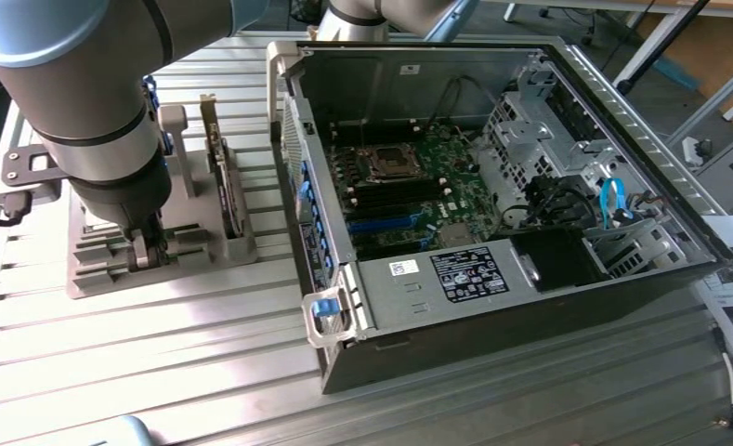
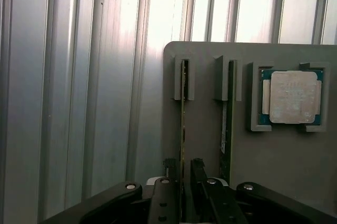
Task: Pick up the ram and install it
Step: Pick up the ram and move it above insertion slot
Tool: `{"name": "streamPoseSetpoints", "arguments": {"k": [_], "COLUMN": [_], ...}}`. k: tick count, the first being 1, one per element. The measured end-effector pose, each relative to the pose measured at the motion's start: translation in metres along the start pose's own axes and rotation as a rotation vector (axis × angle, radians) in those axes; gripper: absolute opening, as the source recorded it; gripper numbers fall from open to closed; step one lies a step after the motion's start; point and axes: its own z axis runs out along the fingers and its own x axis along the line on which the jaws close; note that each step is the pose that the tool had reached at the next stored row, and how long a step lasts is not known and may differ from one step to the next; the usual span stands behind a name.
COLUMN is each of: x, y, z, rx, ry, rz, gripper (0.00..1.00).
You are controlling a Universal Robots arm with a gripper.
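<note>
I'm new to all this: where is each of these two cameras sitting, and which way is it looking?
Exterior view: off the arm, high up, looking down across the metal table at the open computer case and grey holder; the arm stands over the holder.
Wrist view: on the wrist, looking down past the open gripper, whose fingers flank one ram stick; a second stick and a processor chip sit in the same holder.
Shared: the grey holder and the table's slats.
</note>
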Motion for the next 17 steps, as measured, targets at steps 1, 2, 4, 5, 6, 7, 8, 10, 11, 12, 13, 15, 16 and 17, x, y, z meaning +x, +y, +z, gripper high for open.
{"name": "streamPoseSetpoints", "arguments": {"k": [1,2,4,5,6,7,8,10,11,12,13,15,16,17], "x": [0.0,0.0,0.0,0.0,0.0,0.0,0.0,0.0,0.0,0.0,0.0,0.0,0.0,0.0], "y": [0.0,0.0,0.0,0.0,0.0,0.0,0.0,0.0,0.0,0.0,0.0,0.0,0.0,0.0], "z": [0.0001,0.0003,0.0003,0.0006,0.0006,0.0007,0.0009,0.0011,0.0014,0.0015,0.0014,0.0015,0.0015,0.0015], "rx": [0.0,0.0002,0.0001,0.0002,0.0001,0.0,0.0002,0.0001,0.0002,0.0002,0.0001,0.0001,0.0002,0.0001], "ry": [0.0,-0.0001,-0.0001,-0.0001,-0.0001,0.0,-0.0001,0.0,-0.0001,-0.0001,-0.0001,-0.0001,-0.0001,-0.0001], "rz": [0.0,0.0,0.0,0.0,0.0,0.0,0.0,0.0,0.0,0.0,0.0,0.0,0.0,0.0], "gripper": [0.25,0.25,0.25,0.25,0.25,0.25,0.25,0.25,0.25,0.25,0.25,0.25,0.25,0.25]}}
